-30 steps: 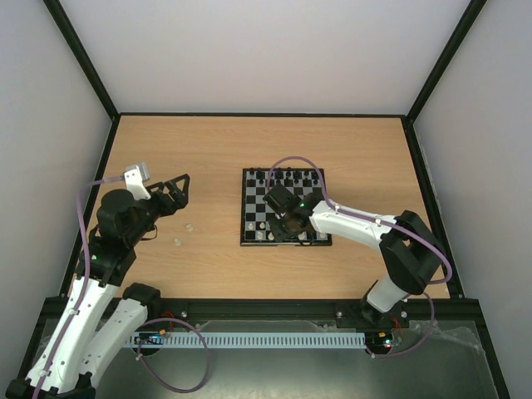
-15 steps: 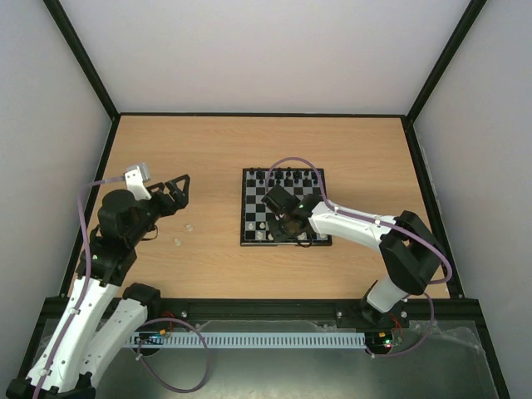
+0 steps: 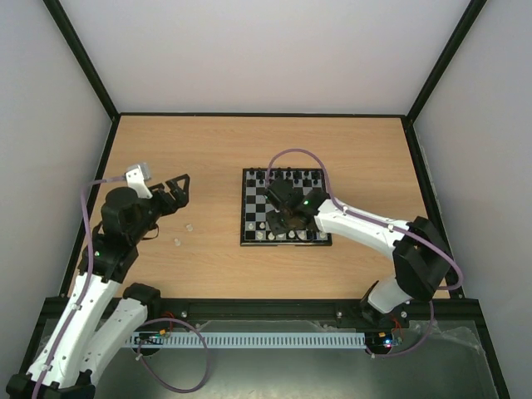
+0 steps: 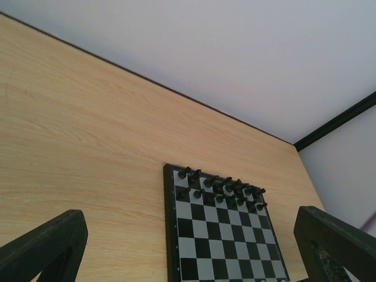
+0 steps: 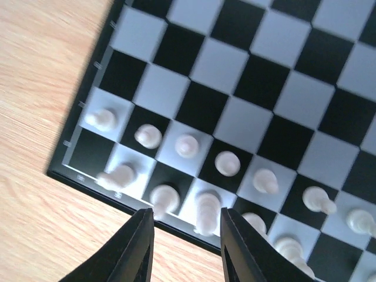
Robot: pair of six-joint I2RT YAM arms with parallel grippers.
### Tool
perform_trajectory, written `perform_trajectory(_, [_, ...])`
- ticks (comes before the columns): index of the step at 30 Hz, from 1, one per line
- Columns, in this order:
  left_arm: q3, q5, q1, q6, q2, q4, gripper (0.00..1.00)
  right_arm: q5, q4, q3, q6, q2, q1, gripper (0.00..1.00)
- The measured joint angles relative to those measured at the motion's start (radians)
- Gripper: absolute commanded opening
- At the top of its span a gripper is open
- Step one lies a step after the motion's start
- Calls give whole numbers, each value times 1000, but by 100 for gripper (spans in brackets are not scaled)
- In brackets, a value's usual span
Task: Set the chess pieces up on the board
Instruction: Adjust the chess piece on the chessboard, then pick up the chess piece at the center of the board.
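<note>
The board (image 3: 252, 204) lies mid-table, with black chessmen along its far rows and white chess pieces (image 3: 268, 230) on its near rows. My right gripper (image 3: 288, 219) hovers over the near left part of the board, open and empty. In the right wrist view its fingers (image 5: 140, 247) frame the near-row white pieces (image 5: 207, 212) above the board (image 5: 258, 76). My left gripper (image 3: 176, 193) is open and empty over bare table left of the board. Two loose white pieces (image 3: 189, 225) lie on the table below it. The left wrist view shows the board (image 4: 235, 235) and its black chessmen (image 4: 220, 188).
The wooden table is enclosed by a black frame and pale walls (image 3: 266, 58). The second loose piece (image 3: 177, 241) lies nearer the left arm. A purple cable (image 3: 295, 158) loops from the right wrist over the board's far edge.
My right gripper has shifted slightly over the board's near rows and its arm has swung a little right. The left arm has not moved.
</note>
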Motion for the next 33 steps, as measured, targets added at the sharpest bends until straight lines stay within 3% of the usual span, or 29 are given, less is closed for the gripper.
perform_trajectory(10, [29, -53, 41, -69, 164, -113, 99, -38, 14, 187, -22, 45, 62, 33])
perform_trajectory(16, [50, -76, 58, -111, 306, -246, 100, -41, 17, 182, -31, 57, 62, 33])
perform_trajectory(20, [24, -54, 57, -122, 359, -253, 99, -43, 37, 116, -34, 27, 62, 33])
perform_trajectory(23, [-13, -38, 31, -117, 428, -246, 88, -49, 42, 52, -35, -13, 56, 33])
perform_trajectory(27, [-34, -28, -49, -104, 576, -245, 82, -68, 48, -2, -37, -69, 50, 33])
perform_trajectory(33, [2, -48, -164, -117, 722, -252, 83, -106, 85, -30, -37, -113, 42, 33])
